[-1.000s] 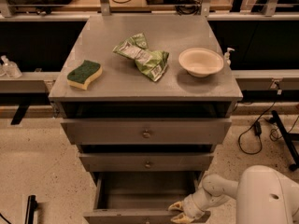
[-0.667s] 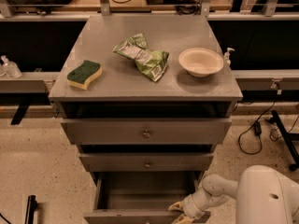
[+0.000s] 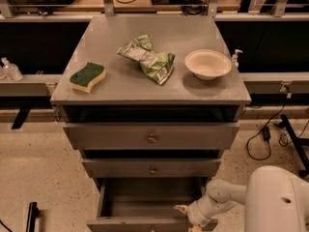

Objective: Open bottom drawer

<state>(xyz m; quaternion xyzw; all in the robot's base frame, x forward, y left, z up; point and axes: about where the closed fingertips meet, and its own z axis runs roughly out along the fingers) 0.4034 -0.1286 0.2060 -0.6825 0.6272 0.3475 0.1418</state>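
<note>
The bottom drawer (image 3: 120, 204) is the lowest of three grey metal drawers and stands pulled out, its dark inside showing and its front edge (image 3: 135, 223) at the bottom of the view. Its knob is barely visible at the frame's lower edge. My gripper (image 3: 186, 211) on the white arm (image 3: 227, 195) is at the drawer's front right corner, low in the view, right by the drawer's front. The middle drawer (image 3: 152, 168) and top drawer (image 3: 151, 137) are closed, each with a small round knob.
On the cabinet top (image 3: 96, 47) lie a green-and-yellow sponge (image 3: 87, 76), a green chip bag (image 3: 147, 58) and a white bowl (image 3: 208, 64). Cables (image 3: 263, 134) lie on the speckled floor to the right. My white base (image 3: 280, 199) fills the lower right corner.
</note>
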